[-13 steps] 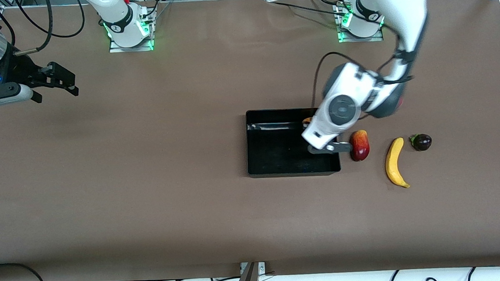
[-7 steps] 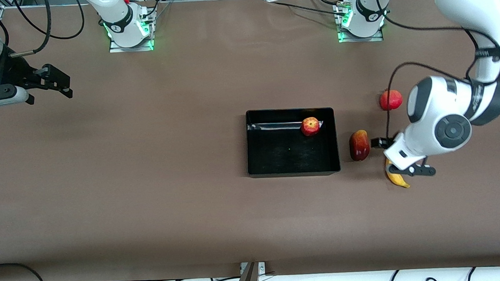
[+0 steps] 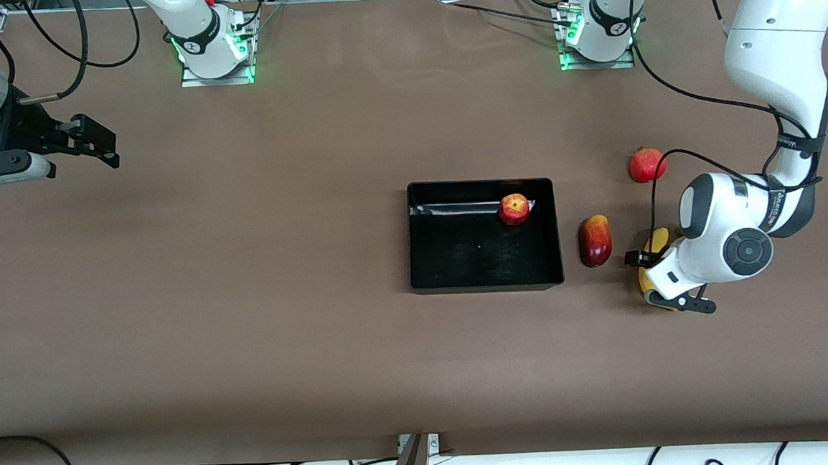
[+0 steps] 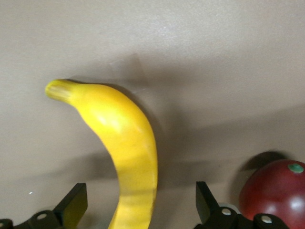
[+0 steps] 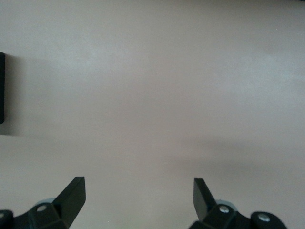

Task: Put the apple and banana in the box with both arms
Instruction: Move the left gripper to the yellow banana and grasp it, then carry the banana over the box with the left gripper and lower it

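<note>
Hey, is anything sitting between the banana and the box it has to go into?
Yes. The oblong red fruit lies on the table between the banana and the box. The open left gripper straddles the banana; the right gripper waits.

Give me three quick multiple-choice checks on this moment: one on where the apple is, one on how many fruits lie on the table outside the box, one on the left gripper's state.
1. Where is the apple?
A. In the box
B. On the table beside the mango-like fruit
C. In the right gripper

2. How many fruits are in view on the table outside the box?
A. One
B. Three
C. Five

3. What is the left gripper doing?
A. Shut on the apple
B. Open, straddling the banana
C. Open over the box

Answers: 1 A, the apple sits inside the box by a corner. 2 B, the banana, the mango-like fruit and the plain red fruit. 3 B, the left wrist view shows a finger on each side of the banana. The right gripper waits open.
</note>
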Controlling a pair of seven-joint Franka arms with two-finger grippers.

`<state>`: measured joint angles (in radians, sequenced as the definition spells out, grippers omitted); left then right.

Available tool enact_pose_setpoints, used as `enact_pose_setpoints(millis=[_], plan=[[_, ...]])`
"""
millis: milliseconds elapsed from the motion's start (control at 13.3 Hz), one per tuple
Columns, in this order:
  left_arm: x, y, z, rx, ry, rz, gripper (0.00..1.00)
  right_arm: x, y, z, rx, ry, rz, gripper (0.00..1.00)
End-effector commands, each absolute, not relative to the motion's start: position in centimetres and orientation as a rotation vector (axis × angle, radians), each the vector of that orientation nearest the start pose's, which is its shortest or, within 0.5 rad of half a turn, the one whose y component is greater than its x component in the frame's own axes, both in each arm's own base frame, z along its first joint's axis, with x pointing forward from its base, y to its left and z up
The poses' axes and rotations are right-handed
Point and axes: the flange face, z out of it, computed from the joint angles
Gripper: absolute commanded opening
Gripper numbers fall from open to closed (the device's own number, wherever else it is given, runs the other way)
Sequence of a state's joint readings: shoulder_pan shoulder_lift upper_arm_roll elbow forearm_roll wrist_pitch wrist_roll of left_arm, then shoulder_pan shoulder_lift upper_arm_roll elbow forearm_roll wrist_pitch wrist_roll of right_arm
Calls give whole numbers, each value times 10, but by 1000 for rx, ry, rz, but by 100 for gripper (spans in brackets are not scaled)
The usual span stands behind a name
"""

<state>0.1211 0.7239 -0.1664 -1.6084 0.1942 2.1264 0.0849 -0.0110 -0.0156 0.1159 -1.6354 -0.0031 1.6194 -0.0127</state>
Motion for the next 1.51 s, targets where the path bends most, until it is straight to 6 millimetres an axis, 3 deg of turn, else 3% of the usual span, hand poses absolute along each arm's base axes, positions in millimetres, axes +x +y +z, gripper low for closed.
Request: enact_pose_setpoints(millis=[0, 75, 151, 377, 527, 678, 753, 904, 1055, 1205, 1356, 1432], plan=[[669, -9, 186, -3059, 370, 292, 46, 552, 56, 613, -3157, -176, -11, 100], [669, -9, 185, -3055, 386, 297, 14, 555, 53, 612, -3157, -166, -23, 100], [669, -7, 186, -3054, 405, 296, 0, 557, 51, 612, -3155, -161, -45, 100], [669, -2, 185, -3056, 403, 299, 0, 563, 56, 607, -3153, -181, -60, 100], [671, -6, 200, -3050, 413, 285, 0, 563, 56, 608, -3143, -189, -61, 100], [676, -20, 257, -3034, 423, 268, 0, 562, 60, 608, -3140, -182, -61, 100], [679, -36, 285, -3028, 442, 256, 0, 563, 61, 608, -3137, -179, -65, 100], [681, -86, 337, -3028, 523, 262, 0, 562, 62, 610, -3132, -180, -72, 100], [671, -169, 370, -3029, 563, 257, 0, 562, 62, 610, -3130, -182, -72, 100], [650, -243, 366, -3049, 427, 253, 0, 562, 62, 610, -3129, -180, -72, 100], [627, -313, 332, -3104, 314, 305, 0, 562, 61, 610, -3129, -180, -72, 100], [622, -338, 320, -3136, 276, 249, 0, 562, 61, 610, -3129, -180, -72, 100]])
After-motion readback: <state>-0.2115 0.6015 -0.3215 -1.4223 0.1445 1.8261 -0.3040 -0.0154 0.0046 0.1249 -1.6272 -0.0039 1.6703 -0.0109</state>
